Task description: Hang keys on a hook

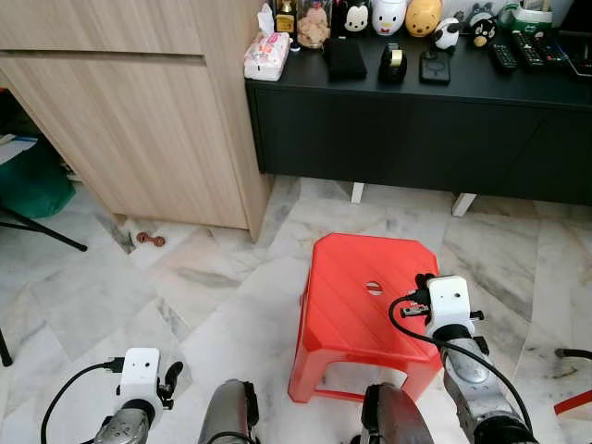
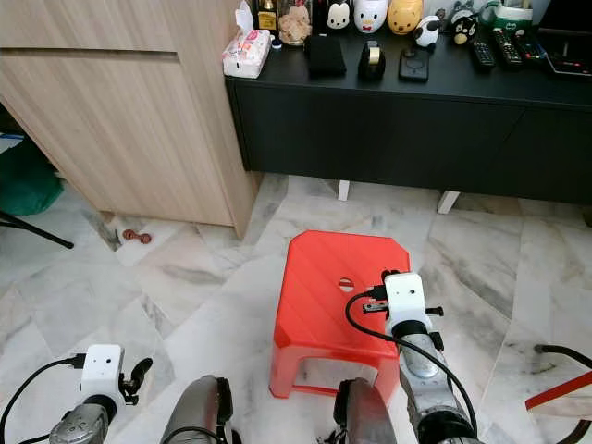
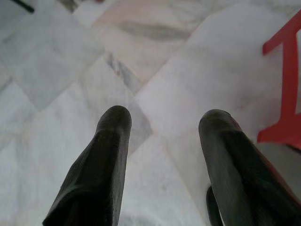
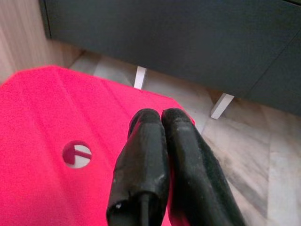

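While right hand (image 4: pixel 160 117), fingers pressed together, hovers over red stool (image 1: pixel 347 296), left hand (image 3: pixel 164 125) hangs spread above marble floor (image 1: pixel 213 287).

Bright red plastic stool (image 1: pixel 356 301) on white grey-veined marble floor (image 1: pixel 203 305). Matte black low bench (image 1: pixel 416 129) beside pale wood-grain cabinet (image 1: pixel 139 120). Black-fingered right claw (image 4: pixel 160 115), black-fingered left claw (image 3: pixel 162 122).

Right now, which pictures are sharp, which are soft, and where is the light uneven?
Left eye view: sharp, even daylight, soft shadow under the red stool. Left wrist view: the marble floor is fairly clear, the near open fingers soft. Right wrist view: shut fingers blurred at close range, stool colour oversaturated pink.
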